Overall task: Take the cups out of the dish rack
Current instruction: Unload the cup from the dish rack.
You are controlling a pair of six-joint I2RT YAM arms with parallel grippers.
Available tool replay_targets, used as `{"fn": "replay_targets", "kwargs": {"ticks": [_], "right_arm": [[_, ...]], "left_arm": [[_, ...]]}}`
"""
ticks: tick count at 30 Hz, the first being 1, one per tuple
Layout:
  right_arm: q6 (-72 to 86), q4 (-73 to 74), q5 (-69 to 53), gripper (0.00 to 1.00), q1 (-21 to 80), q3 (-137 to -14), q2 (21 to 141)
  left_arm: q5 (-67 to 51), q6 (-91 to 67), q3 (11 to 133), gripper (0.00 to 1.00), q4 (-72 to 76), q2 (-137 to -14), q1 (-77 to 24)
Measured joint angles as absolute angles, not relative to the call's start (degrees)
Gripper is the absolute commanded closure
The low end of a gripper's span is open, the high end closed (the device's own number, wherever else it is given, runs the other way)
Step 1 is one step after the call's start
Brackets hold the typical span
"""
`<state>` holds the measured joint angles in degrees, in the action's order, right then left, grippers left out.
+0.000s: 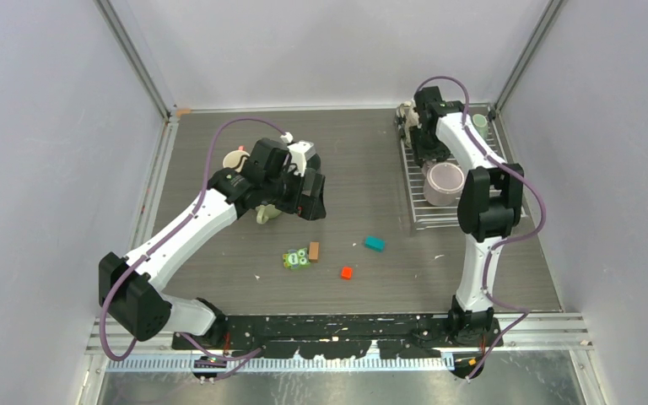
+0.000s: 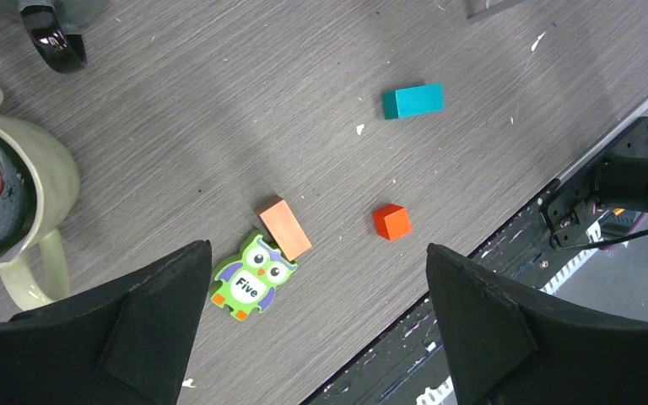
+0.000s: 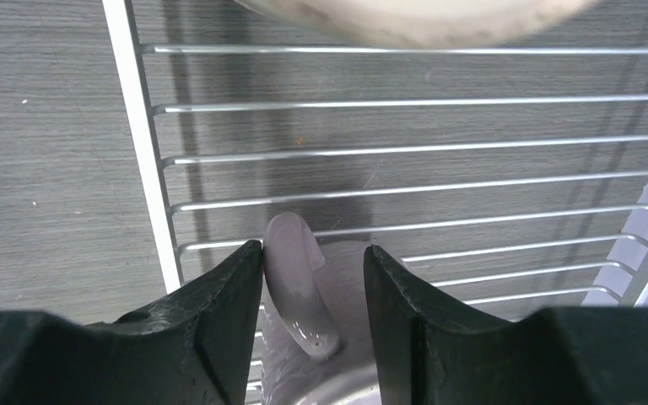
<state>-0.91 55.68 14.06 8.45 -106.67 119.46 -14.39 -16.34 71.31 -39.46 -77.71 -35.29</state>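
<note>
Right fingers (image 3: pixel 219 321) straddle the handle (image 3: pixel 299 287) of the pink mug (image 1: pixel 444 181) in the dish rack (image 3: pixel 148 126), not yet clamped, with a gap on one side. Risk: uneven closure twists the mug, or the glossy handle slips. Left fingers (image 2: pixel 135 337) are spread and empty above the bench (image 2: pixel 219 126).

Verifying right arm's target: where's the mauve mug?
Top view, right side: mauve mug on the near half of the dish rack. Right wrist view: its handle sits inside the right gripper.

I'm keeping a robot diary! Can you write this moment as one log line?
left tool: open, empty | right tool: open, either side of mauve mug handle | mug: in dish rack
</note>
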Motion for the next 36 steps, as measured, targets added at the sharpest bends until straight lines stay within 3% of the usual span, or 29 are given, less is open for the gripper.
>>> {"fn": "replay_targets", "kwargs": {"ticks": [11,14,25,36], "right_arm": [[-0.6,55.5,12.5,0.47,8.0,-104.3,115.0],[-0.7,55.3,12.1,0.55,8.0,-104.0,115.0],[-0.7,54.1,11.4,0.59,8.0,-101.4,115.0],[-0.7,54.5,11.9,0.75,7.8,-101.0,115.0]], "left_arm": [[-14.7,-16.4,71.3,0.00,-39.5,-77.7,-35.3],[-14.8,-16.4,71.3,0.00,-39.5,-77.7,-35.3],[-15.1,-16.4,71.3,0.00,-39.5,-77.8,-35.3],[-15.1,-16.5,71.3,0.00,-39.4,-78.2,-35.3]]}}
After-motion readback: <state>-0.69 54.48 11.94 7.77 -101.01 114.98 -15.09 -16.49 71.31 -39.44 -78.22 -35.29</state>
